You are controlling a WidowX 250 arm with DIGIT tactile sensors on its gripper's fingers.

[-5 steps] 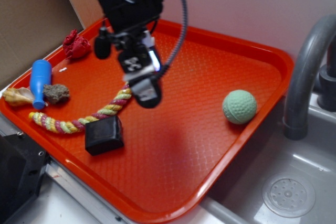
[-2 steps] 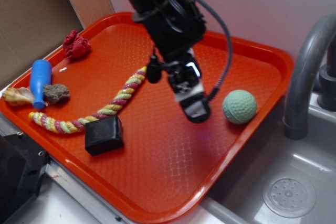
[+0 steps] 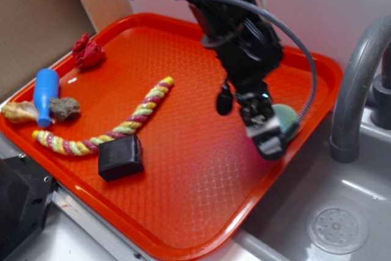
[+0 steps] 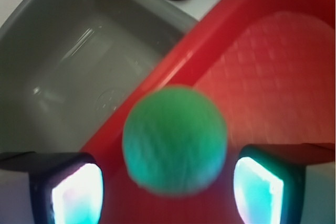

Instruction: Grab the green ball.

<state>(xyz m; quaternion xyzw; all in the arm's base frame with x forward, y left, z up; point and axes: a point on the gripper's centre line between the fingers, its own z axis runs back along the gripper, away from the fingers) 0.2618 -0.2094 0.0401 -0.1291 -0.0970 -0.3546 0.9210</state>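
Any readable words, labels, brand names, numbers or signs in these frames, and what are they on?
None can be read. The tool carries a small white patch with dark marks in the exterior view, but it is motion-blurred and illegible. The green ball, the red tray and the black block show no print.
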